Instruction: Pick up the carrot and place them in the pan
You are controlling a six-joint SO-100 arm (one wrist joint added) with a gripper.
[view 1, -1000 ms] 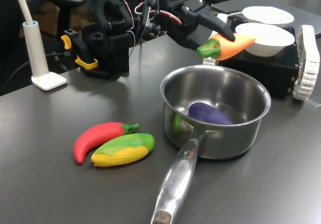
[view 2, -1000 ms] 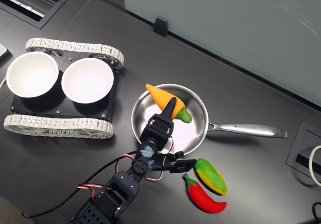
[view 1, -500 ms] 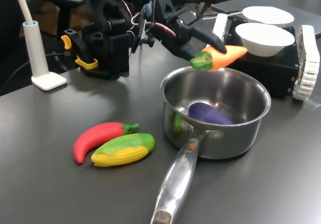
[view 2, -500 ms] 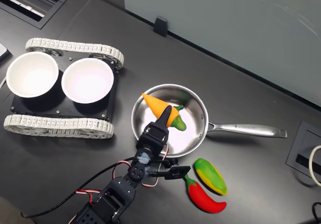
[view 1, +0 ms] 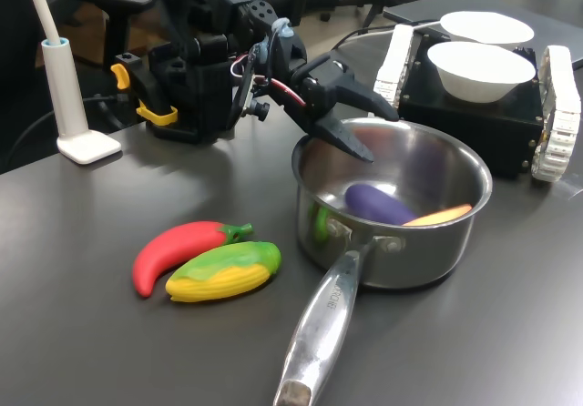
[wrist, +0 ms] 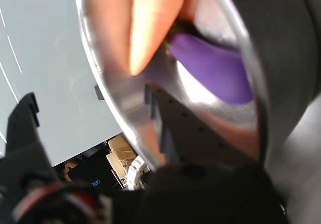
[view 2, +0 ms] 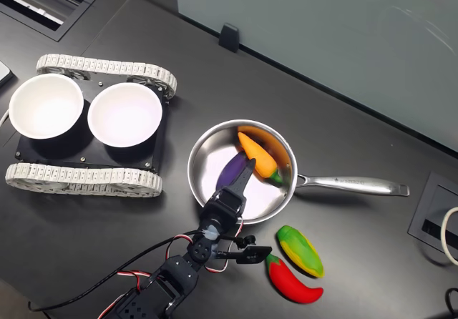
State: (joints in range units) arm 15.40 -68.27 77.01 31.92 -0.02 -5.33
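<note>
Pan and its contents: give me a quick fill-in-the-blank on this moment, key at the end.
1. The carrot lies inside the ____.
2. Beside the carrot in the pan lies a toy vegetable coloured ____.
3. The gripper holds nothing, its jaws standing ____ above the pan's rim.
4. On the table beside the corn lies a ____ chili pepper.

Missing words: pan; purple; open; red
</note>
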